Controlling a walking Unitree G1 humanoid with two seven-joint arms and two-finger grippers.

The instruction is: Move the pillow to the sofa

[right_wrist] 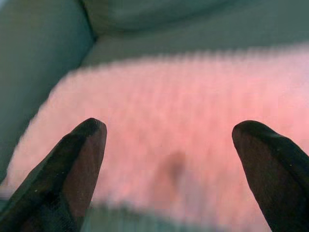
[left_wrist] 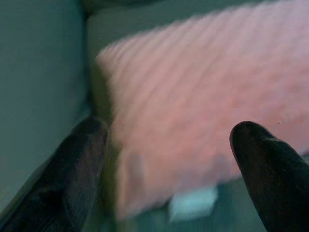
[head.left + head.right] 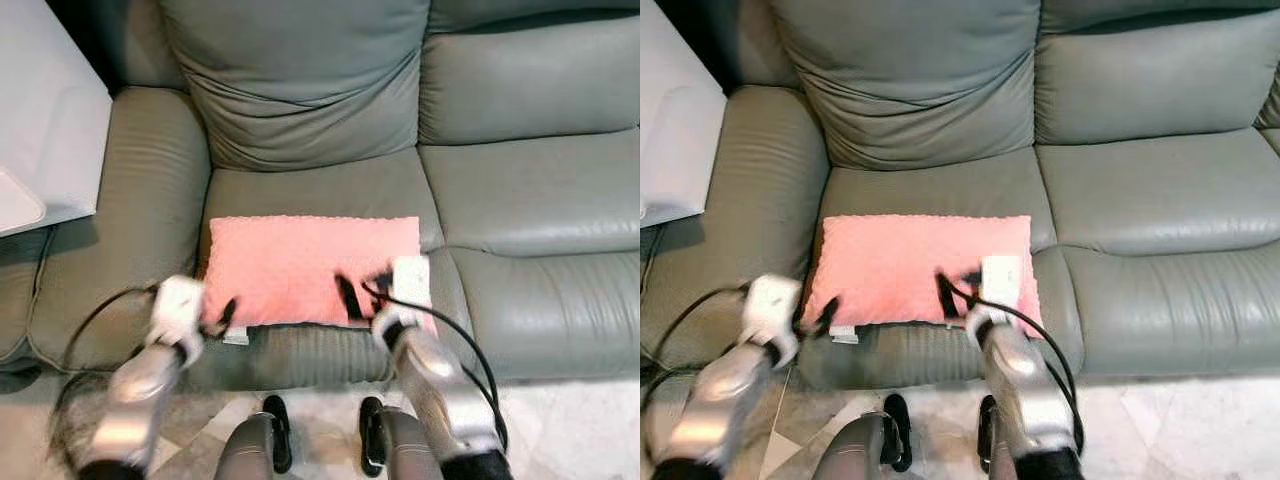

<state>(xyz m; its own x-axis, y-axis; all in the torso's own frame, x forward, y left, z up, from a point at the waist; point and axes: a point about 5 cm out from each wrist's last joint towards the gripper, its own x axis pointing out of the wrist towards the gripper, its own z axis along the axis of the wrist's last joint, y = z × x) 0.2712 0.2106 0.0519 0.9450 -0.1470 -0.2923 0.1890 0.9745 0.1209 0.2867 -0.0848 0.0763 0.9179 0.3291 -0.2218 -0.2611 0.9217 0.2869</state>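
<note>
Pillow [image 3: 310, 268] first: we see a pink, nubbly rectangular cushion lying flat on the left seat of the grey-green leather sofa [image 3: 530, 190], its long side running across the seat and its near edge close to the seat's front lip. Taking the pillow's centre as the dial, the sofa's puffy back cushion [image 3: 300, 80] rises at 12 o'clock, the padded armrest [image 3: 130, 200] bulges at 9 o'clock, and the second seat stretches away at 3 o'clock. A small white tag [image 3: 236, 336] pokes out from the pillow's near left corner, at about 7 o'clock.

We find our left gripper [image 3: 222, 317] at that same corner, its two black fingers [image 2: 72, 174] spread apart with the pillow's corner and tag in front of them; nothing sits between them. Our right gripper [image 3: 362, 292] hovers over the pillow's near right part, at about 5 o'clock, fingers [image 1: 72, 169] likewise parted wide above the pink fabric and holding nothing. A black cable [image 3: 450, 335] loops along the right arm.

At 10 o'clock, beyond the armrest, we see a white box-shaped object [image 3: 50, 130]. Pale marbled floor [image 3: 560, 420] runs along the sofa's front at 6 o'clock.
</note>
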